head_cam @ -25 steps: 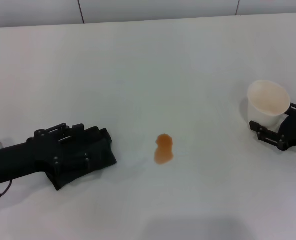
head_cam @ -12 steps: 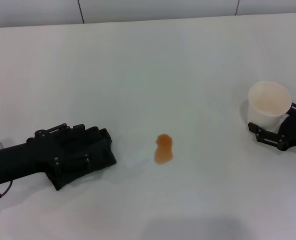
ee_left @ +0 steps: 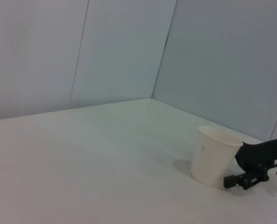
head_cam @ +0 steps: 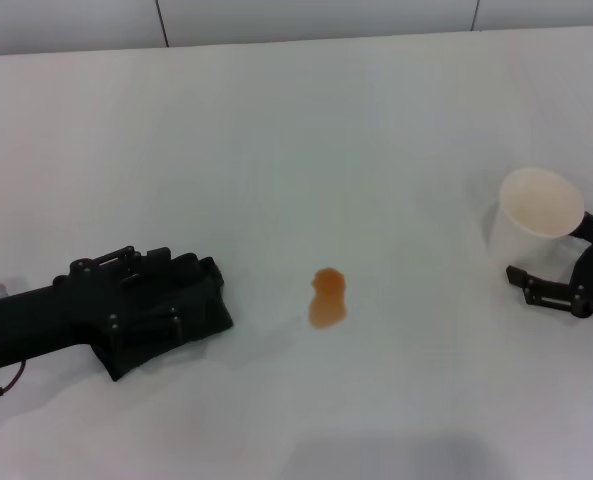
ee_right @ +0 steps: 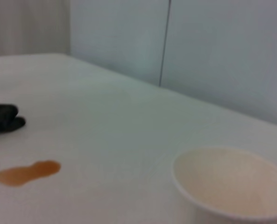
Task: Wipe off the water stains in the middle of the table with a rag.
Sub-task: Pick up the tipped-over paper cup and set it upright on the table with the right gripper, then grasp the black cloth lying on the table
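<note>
one stain, one rag, one cup

one orange water stain (head_cam: pixel 327 298) sits mid-table (head_cam: pixel 306 140). the left gripper (head_cam: pixel 181 290) is held over the one dark rag (head_cam: pixel 171 325) at the table's left; i cannot tell its claw state. the right gripper (head_cam: pixel 561 268), fingers apart, stands beside one white cup (head_cam: pixel 536 215).

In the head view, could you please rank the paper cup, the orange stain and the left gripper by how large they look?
1. left gripper, held low over the table
2. paper cup, by the right gripper
3. orange stain, clearly smallest
</note>
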{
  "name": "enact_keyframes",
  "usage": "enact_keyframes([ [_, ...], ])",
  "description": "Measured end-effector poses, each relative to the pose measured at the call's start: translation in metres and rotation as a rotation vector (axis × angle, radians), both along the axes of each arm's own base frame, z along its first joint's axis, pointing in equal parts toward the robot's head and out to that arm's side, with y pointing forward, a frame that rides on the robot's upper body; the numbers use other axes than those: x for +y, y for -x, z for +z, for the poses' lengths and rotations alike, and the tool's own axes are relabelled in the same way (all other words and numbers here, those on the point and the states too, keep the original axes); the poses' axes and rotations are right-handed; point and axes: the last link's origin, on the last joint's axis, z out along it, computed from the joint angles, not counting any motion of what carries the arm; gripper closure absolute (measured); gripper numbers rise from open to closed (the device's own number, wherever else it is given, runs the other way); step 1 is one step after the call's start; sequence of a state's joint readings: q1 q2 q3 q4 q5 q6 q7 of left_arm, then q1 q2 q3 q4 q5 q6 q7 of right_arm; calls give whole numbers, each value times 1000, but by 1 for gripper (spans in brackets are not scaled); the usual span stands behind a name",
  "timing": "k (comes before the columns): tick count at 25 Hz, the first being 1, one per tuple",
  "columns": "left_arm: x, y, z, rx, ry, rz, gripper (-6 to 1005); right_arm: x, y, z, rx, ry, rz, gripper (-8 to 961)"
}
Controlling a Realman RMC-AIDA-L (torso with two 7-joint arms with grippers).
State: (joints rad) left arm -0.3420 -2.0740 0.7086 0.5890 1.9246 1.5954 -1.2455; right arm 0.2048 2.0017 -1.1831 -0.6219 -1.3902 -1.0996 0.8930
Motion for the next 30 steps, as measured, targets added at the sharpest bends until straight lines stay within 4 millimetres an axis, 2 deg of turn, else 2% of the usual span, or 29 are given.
enact_keyframes([
  [19,-1,2,0,8,-1,6,141,-11,6,36,-9,25,-34,84],
  [30,0,2,0,7,-3,4,141,-15,30,71,22,56,74,84],
])
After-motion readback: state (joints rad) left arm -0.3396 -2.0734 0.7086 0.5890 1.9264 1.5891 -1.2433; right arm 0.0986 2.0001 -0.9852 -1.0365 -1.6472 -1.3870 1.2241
